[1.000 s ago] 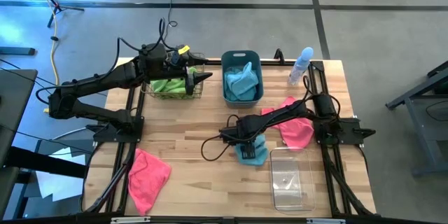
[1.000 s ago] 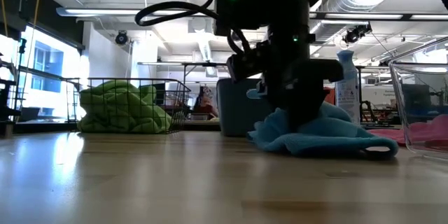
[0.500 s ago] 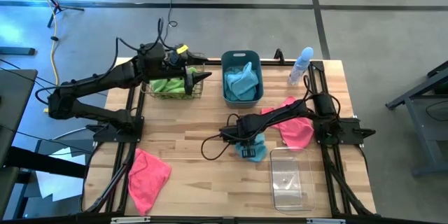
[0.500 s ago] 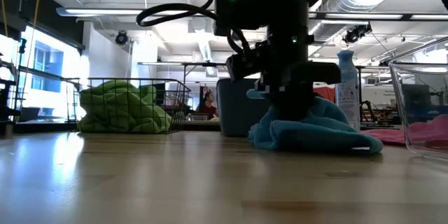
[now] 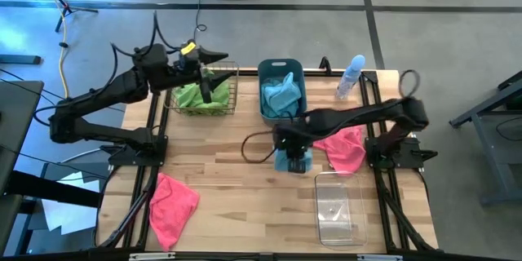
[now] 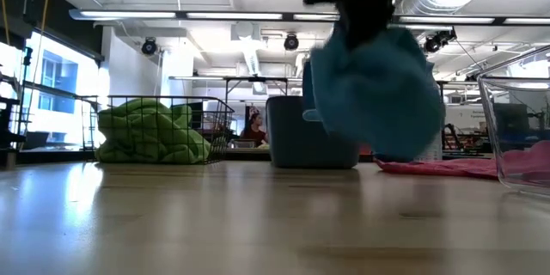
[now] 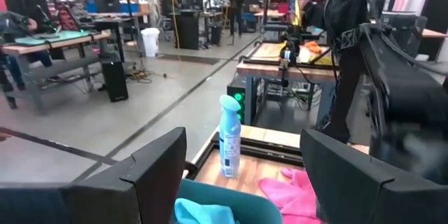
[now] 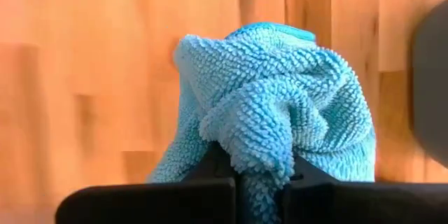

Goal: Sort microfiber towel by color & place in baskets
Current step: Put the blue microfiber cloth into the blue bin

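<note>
My right gripper (image 5: pixel 295 157) is shut on a light blue microfiber towel (image 6: pixel 374 94), which hangs clear of the wooden table between the slate-blue tub (image 5: pixel 282 90) and the clear bin (image 5: pixel 338 208). The tub holds more blue towels. My left gripper (image 5: pixel 210 88) hovers open above the wire basket (image 5: pixel 204 98), which holds green towels (image 6: pixel 150 133). One pink towel (image 5: pixel 342 148) lies flat on the table right of my right gripper. Another pink towel (image 5: pixel 173 202) lies at the near left. My right gripper pinches a bunched fold of the blue towel (image 8: pixel 255 171) between its two fingers (image 8: pixel 210 171), coming from above and pointing down. Several layers seem gathered there. The towel hangs slack below the fingers as a loose bundle, its lower end (image 6: pixel 387 150) just off the table.
A pale blue spray bottle (image 5: pixel 352 77) stands at the far right beside the tub. Bare wood lies between the wire basket and the near-left pink towel. People and workbenches show in the room beyond the table.
My right gripper has shut on the blue towel, gathering it, and risen, lifting the whole towel clear of the table and a little toward the tub. My left gripper has drawn back toward the table's left and up over the wire basket, still open.
</note>
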You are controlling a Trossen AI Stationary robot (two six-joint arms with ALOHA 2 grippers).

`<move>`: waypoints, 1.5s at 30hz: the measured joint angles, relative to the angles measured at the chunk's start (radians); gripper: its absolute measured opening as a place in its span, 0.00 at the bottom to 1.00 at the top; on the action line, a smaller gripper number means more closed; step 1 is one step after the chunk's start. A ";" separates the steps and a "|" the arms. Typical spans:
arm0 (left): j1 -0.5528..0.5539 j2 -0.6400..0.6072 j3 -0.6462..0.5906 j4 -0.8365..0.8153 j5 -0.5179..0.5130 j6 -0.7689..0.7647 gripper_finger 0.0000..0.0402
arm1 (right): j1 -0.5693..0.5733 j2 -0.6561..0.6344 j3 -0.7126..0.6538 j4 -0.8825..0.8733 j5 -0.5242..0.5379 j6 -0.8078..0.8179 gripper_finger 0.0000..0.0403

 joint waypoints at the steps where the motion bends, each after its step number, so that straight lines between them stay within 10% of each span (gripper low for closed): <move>1: 0.000 -0.005 0.000 0.000 -0.001 0.000 0.66 | -0.007 -0.028 0.000 0.003 -0.024 0.010 0.01; 9: 0.000 -0.011 0.000 0.012 -0.002 -0.013 0.66 | -0.051 -0.188 0.003 0.073 -0.139 0.036 0.01; 23: 0.000 -0.012 0.000 0.100 -0.003 -0.020 0.66 | -0.390 -0.195 0.014 0.338 0.007 -0.138 0.01; 45: 0.000 -0.012 0.000 0.100 -0.020 -0.047 0.66 | -0.577 0.132 0.196 0.169 0.089 -0.385 0.03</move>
